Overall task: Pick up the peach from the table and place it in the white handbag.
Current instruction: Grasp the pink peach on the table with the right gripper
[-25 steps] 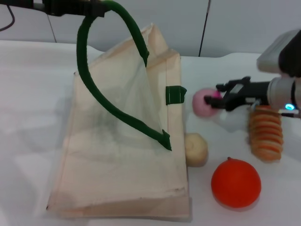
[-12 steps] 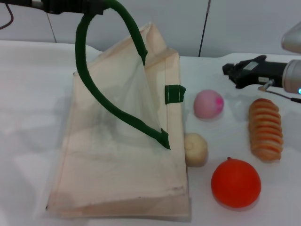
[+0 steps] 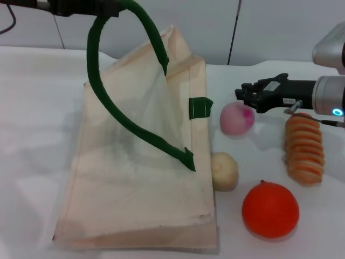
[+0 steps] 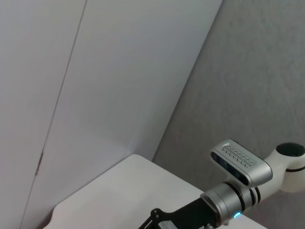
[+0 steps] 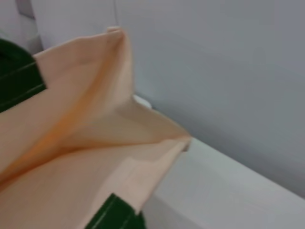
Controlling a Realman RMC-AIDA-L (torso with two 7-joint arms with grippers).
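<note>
On my far left, at about ten o'clock, the left gripper (image 3: 105, 9) is pinched on the dark green handle (image 3: 99, 81), holding that loop up above the counter (image 3: 32, 108). Under it lies the white handbag (image 3: 135, 205), its mouth lifted open toward one o'clock; my right wrist camera looks straight at that cream opening (image 5: 95, 143). Just right of the bag's edge, the peach (image 3: 237, 118) rests on the counter, apart from the cloth. At seven o'clock from the peach, a cream ball (image 3: 224, 171) touches the bag's side. The right gripper (image 3: 243, 93) hovers just above the peach at its one o'clock, not touching; it is nearly shut. Farther right lie an orange fruit (image 3: 270, 209) and a ridged orange spiral (image 3: 304, 148).
</note>
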